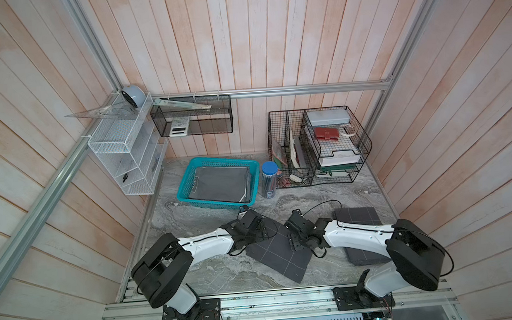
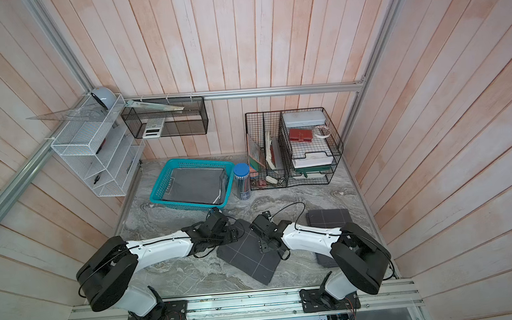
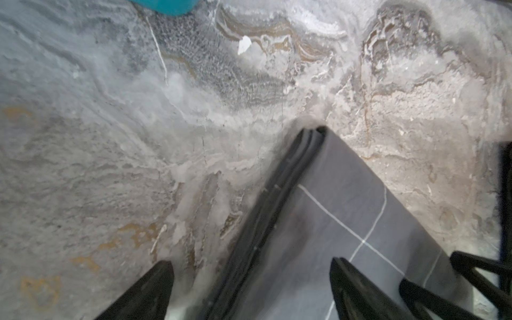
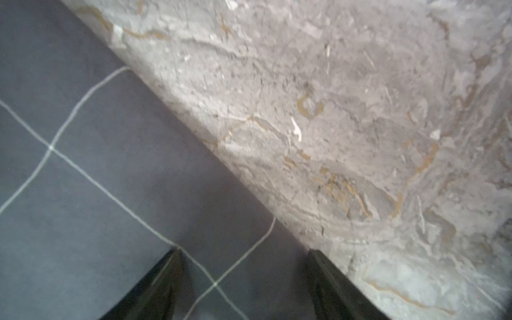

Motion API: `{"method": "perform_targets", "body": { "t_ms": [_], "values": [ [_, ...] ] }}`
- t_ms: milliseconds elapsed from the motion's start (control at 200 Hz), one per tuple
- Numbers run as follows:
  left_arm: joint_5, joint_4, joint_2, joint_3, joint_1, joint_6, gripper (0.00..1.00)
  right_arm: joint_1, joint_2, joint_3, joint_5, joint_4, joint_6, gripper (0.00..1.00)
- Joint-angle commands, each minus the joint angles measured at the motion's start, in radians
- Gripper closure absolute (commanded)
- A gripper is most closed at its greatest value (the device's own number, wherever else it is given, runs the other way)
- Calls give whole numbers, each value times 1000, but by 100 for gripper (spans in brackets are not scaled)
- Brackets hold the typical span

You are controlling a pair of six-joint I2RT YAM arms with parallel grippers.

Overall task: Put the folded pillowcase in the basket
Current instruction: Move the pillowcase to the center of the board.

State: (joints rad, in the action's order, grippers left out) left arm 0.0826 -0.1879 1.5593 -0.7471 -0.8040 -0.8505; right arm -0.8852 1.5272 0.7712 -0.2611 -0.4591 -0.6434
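The folded pillowcase (image 1: pixel 280 256), dark grey with thin white grid lines, lies flat on the marble table between the two arms, as both top views show (image 2: pixel 248 260). My left gripper (image 3: pixel 252 266) is open and straddles the cloth's layered folded edge (image 3: pixel 277 210) close to its far corner. My right gripper (image 4: pixel 243 252) is open over the adjoining edge, one fingertip (image 4: pixel 173 263) above the cloth and the other at its border. The teal basket (image 1: pixel 185 183) stands behind the left gripper (image 1: pixel 257 227) and holds a plain grey folded cloth (image 1: pixel 219 181).
A second dark grid-patterned cloth stack (image 1: pixel 357 217) lies partly under the right arm. A blue-capped pen tube (image 1: pixel 269 178) stands beside the basket. A black wire organizer (image 1: pixel 318 147) fills the back right, and a white wire shelf (image 1: pixel 126 150) hangs on the left wall.
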Motion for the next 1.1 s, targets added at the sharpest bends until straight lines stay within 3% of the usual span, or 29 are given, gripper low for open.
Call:
{"method": "perform_targets", "body": {
  "t_ms": [0, 270, 425, 515, 675, 930, 1090],
  "values": [
    [-6, -36, -27, 28, -6, -19, 12, 14, 69, 51, -28, 20, 6, 23],
    [15, -15, -201, 220, -3, -111, 26, 17, 194, 216, 38, 48, 83, 23],
    [78, -93, -328, 257, 3, -121, 26, 17, 184, 259, 2, 19, 98, 22],
    [70, -126, -360, 265, 62, -99, 21, 23, 136, 243, -37, -4, 97, 22],
    [-3, -153, -327, 231, 224, -18, 19, 90, 3, 129, -13, -7, 26, 23],
    [-88, -64, -225, 161, 224, 21, 22, 144, -211, -76, 87, 27, -78, 25],
    [-118, 3, -163, 151, 183, 18, 22, 144, -278, -191, 232, 134, -150, 26]
  ]
}}
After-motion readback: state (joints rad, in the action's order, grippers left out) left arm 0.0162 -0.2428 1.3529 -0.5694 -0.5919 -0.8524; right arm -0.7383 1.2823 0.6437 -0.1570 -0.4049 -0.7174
